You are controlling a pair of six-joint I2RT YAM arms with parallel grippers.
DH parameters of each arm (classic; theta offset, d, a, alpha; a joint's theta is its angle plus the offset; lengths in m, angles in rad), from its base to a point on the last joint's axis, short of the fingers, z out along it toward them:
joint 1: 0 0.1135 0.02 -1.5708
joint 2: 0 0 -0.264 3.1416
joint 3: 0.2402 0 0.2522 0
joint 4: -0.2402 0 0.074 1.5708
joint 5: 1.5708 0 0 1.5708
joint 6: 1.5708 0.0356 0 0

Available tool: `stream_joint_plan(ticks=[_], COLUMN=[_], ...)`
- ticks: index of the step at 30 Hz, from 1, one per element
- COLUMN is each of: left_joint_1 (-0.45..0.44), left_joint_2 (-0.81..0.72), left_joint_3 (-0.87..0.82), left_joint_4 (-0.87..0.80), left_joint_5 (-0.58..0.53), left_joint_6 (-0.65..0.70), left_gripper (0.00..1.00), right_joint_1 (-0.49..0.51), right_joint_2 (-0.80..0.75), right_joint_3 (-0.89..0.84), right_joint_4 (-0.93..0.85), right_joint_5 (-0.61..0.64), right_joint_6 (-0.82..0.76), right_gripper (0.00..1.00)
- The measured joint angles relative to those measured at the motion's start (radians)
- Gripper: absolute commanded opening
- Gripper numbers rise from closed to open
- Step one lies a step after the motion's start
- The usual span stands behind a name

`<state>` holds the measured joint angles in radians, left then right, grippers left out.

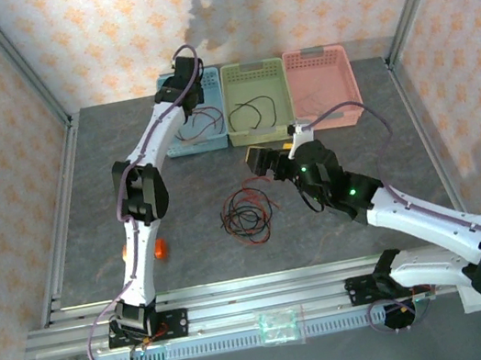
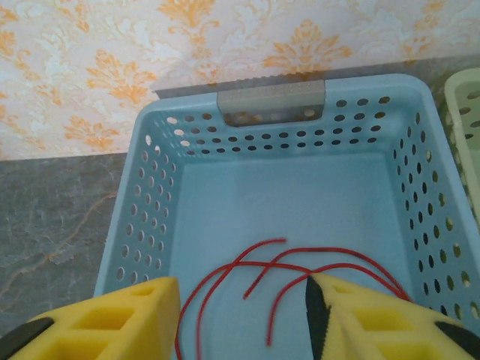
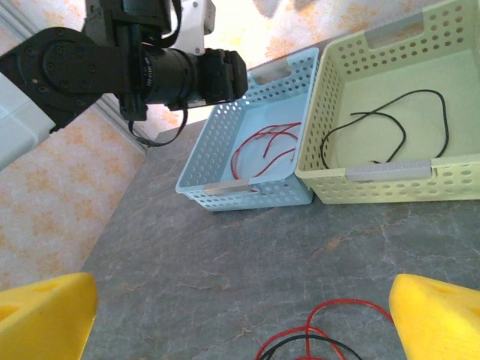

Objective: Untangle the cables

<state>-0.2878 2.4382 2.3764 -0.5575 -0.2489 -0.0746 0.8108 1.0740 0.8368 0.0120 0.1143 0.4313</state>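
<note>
Three cables sorted into baskets, a red-and-black tangle (image 1: 245,214) lying mid-bench.

On the bench (image 1: 180,209), a blue basket (image 2: 270,97) and a green basket (image 3: 390,171) are set toward 12 o'clock; two red cables lie in the first, a black cable (image 3: 390,127) in the second. The left hand (image 2: 240,315) is held spread over the blue basket, nothing pinched. The right hand (image 3: 240,307) is held spread at the tangle's 1 o'clock. Risk is judged in the next pick: if several strands are pinched together, the knot could be tightened or the whole bundle dragged.
</note>
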Motion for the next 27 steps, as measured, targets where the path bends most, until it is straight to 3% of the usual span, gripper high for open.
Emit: stream_joint_plan(ticks=[5,10,20,24,27], left_joint_1=[0.000,-0.007,-0.047,-0.081,-0.127], left_joint_2=[-0.010,-0.165,-0.760,-0.869,-0.909], left_joint_3=[-0.021,-0.251,-0.900,-1.049,-1.161], left_joint_4=[-0.003,0.014,0.280,0.329,0.341], left_joint_5=[0.059,0.137,0.375,0.400,0.411], left_joint_6=[-0.015,-0.050,-0.190,-0.220,-0.251], left_gripper=[0.58,0.58,0.57,0.57,0.57], right_joint_1=[0.000,0.000,0.000,0.000,0.000], right_joint_2=[0.002,0.075,0.283,0.350,0.410], right_joint_3=[0.000,0.018,0.115,0.170,0.209], right_joint_4=[-0.017,-0.082,-0.276,-0.344,-0.374], right_joint_5=[0.019,0.043,-0.011,-0.060,-0.121], right_joint_6=[0.012,0.023,0.068,0.078,0.059], right_gripper=[1.00,0.99,0.71,0.57,0.55])
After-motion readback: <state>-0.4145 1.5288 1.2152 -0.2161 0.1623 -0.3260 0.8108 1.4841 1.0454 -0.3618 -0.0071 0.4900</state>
